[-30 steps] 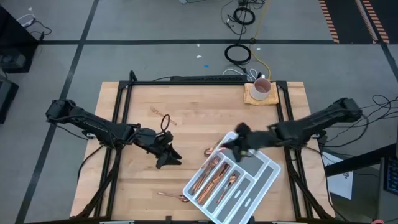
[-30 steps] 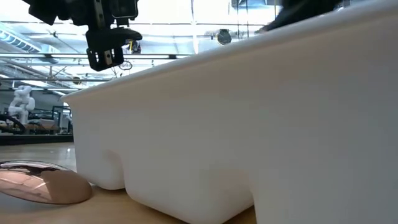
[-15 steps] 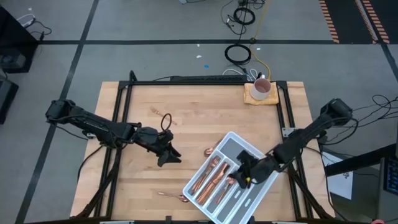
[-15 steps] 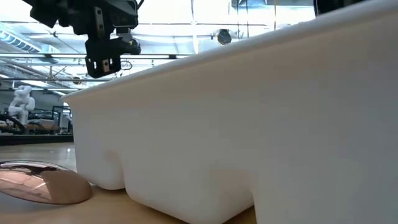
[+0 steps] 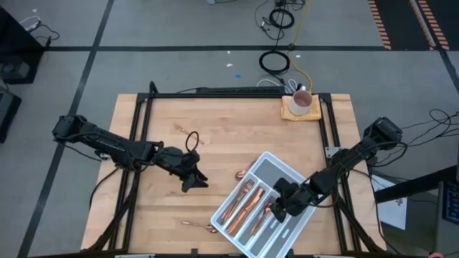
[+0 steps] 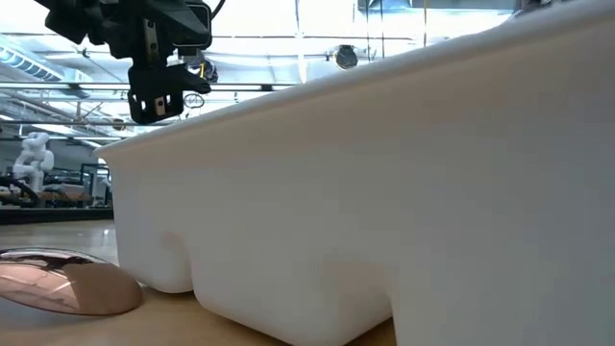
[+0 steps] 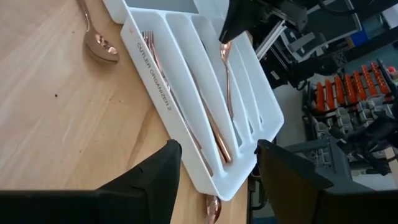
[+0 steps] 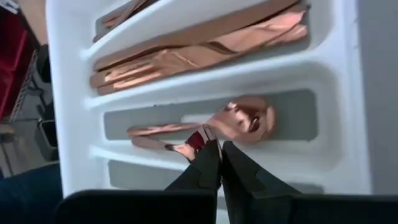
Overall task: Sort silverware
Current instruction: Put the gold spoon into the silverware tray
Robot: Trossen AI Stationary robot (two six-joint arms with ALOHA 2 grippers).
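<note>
The white divided tray (image 5: 270, 155) lies at an angle on the table's near right part. Several copper forks, knives and spoons (image 5: 242, 204) lie in its compartments. Two more spoons lie on the wood, one by the tray's far-left side (image 5: 240, 174) and one near the table's near edge (image 5: 197, 224). My right gripper (image 5: 280, 208) hangs over the tray's middle, shut on a copper spoon (image 8: 158, 144). My left gripper (image 5: 193, 180) hovers open above bare wood left of the tray, also seen in the left wrist view (image 7: 217, 186). My right gripper pinches one end of the copper spoon (image 8: 189, 148) between its two fingertips (image 8: 208, 158), coming from above and pointing down into a middle compartment. The rest of that spoon lies along the compartment floor beside another spoon (image 8: 249, 118). My fingers hide which end I hold.
A white mug (image 5: 302, 101) stands on a yellow cloth at the table's far right. A small copper piece (image 5: 178, 128) lies on the far left of the wood. In the low view the tray's wall (image 6: 384, 192) fills most of the picture, with a spoon bowl (image 6: 58, 284) beside it.
My right gripper has travelled from the tray's far corner toward the table's near edge, ending over the tray's middle and lower into a compartment. The tray and the loose spoons have stayed where they were.
</note>
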